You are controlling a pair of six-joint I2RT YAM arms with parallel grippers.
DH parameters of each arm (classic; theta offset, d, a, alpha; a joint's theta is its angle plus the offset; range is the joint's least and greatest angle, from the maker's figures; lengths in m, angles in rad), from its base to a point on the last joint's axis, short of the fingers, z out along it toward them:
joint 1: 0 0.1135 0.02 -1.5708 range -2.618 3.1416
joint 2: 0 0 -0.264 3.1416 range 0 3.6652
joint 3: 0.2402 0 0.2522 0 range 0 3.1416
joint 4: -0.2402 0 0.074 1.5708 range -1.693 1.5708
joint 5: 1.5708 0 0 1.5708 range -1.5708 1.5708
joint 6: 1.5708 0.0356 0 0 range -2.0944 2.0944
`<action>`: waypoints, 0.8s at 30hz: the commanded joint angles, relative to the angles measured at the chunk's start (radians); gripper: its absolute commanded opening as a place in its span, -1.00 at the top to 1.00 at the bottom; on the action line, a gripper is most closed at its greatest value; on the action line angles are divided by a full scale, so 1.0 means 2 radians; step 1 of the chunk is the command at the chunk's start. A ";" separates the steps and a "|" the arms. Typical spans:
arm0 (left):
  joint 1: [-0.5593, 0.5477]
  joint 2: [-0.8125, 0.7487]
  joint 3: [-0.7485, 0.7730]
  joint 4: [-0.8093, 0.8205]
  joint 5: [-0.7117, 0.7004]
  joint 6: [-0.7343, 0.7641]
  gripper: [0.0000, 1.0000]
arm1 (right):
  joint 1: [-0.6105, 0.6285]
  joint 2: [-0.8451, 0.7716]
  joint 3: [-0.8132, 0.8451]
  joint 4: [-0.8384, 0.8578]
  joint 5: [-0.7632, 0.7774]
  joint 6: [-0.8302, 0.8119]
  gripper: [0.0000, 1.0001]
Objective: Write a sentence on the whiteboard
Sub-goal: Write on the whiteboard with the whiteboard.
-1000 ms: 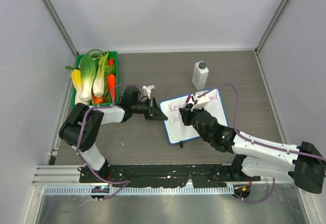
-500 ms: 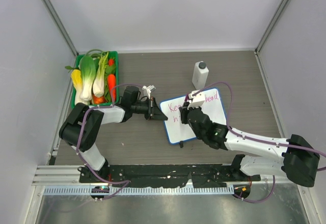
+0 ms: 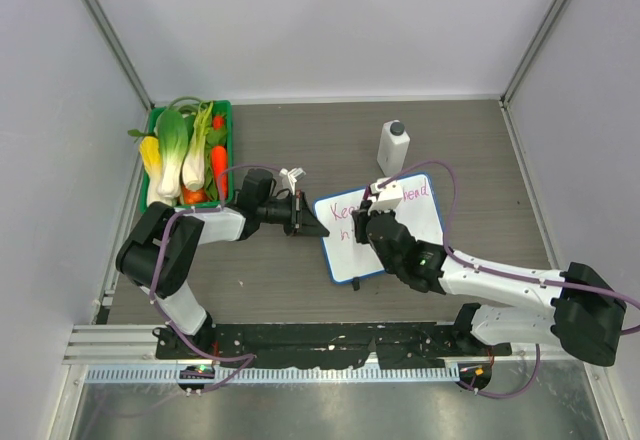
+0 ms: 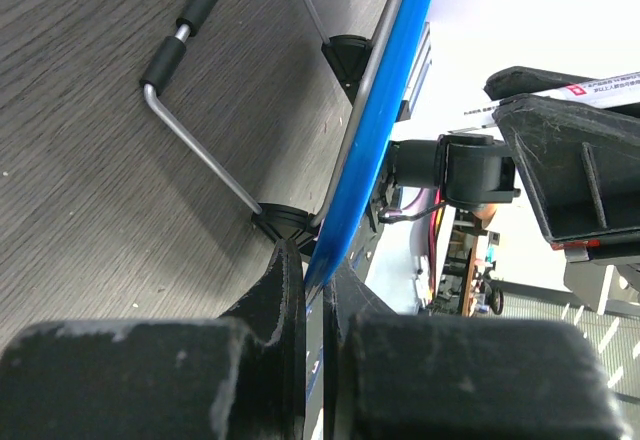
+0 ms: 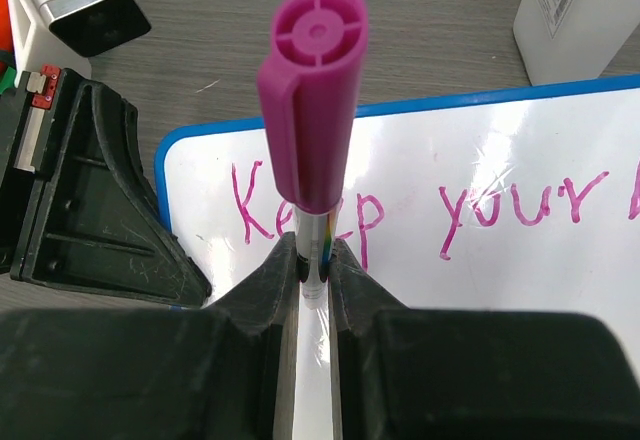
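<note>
The right gripper (image 5: 316, 260) is pinching a magenta-capped marker (image 5: 312, 110), jaws nearly together, over the whiteboard (image 3: 425, 225) propped up mid-table; the left gripper (image 4: 318, 285) is clamping tight on its blue left rim. The sentence (image 5: 505, 205) is reading "Keep your head", with a second line begun; a white bottle (image 3: 393, 148) is standing just behind.

One whiteboard (image 3: 422, 232), one marker (image 5: 312, 110), one bottle (image 3: 393, 148), one vegetable crate (image 3: 229, 130).

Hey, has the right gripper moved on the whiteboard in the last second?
Yes. The right gripper shifted slightly left, farther from the white bottle.
</note>
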 commanded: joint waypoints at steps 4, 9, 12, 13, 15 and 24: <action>-0.004 0.012 -0.002 -0.048 -0.012 -0.010 1.00 | -0.002 -0.017 -0.006 -0.015 -0.003 0.017 0.97; -0.004 0.014 -0.002 -0.048 -0.012 -0.010 1.00 | -0.002 -0.015 -0.009 -0.020 -0.013 0.018 0.97; -0.004 0.013 -0.003 -0.047 -0.013 -0.011 1.00 | -0.003 -0.014 -0.008 -0.018 -0.015 0.015 0.97; -0.004 0.013 -0.003 -0.046 -0.012 -0.011 1.00 | -0.003 -0.011 -0.007 -0.018 -0.017 0.014 0.97; -0.004 0.013 -0.003 -0.046 -0.012 -0.011 1.00 | -0.002 -0.011 -0.003 -0.018 -0.017 0.013 0.97; -0.004 0.016 -0.002 -0.045 -0.011 -0.011 1.00 | -0.002 -0.014 0.002 -0.028 -0.018 0.006 0.97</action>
